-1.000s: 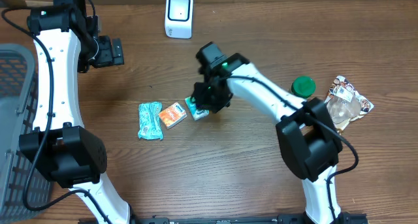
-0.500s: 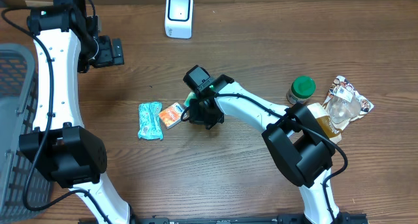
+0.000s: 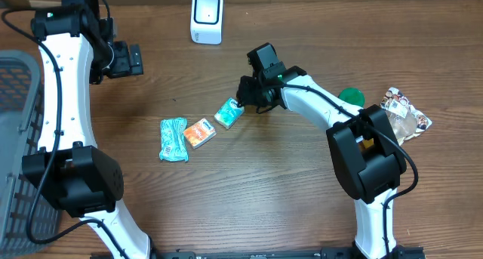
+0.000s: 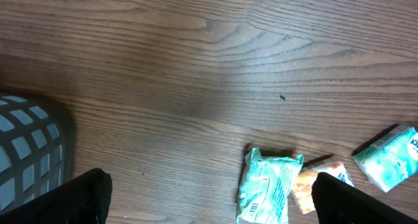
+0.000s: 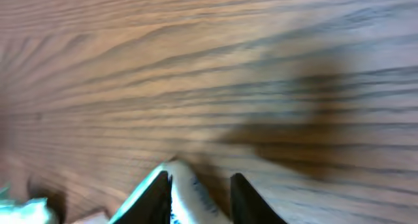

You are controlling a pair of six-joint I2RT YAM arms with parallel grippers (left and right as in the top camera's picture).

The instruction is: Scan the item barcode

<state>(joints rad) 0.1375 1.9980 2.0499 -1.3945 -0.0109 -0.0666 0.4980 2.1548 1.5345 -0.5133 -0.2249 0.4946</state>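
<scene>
A crinkled green foil packet is seen on the brown wooden table, apparently touching a small orange packet; a teal tissue pack is set to its right, a grey mesh basket far left.

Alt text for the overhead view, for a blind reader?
The right gripper sits at the corner of a teal packet lying on the wooden table, beside an orange packet and a mint-green wrapper. A white scanner stands at the far edge.
</scene>
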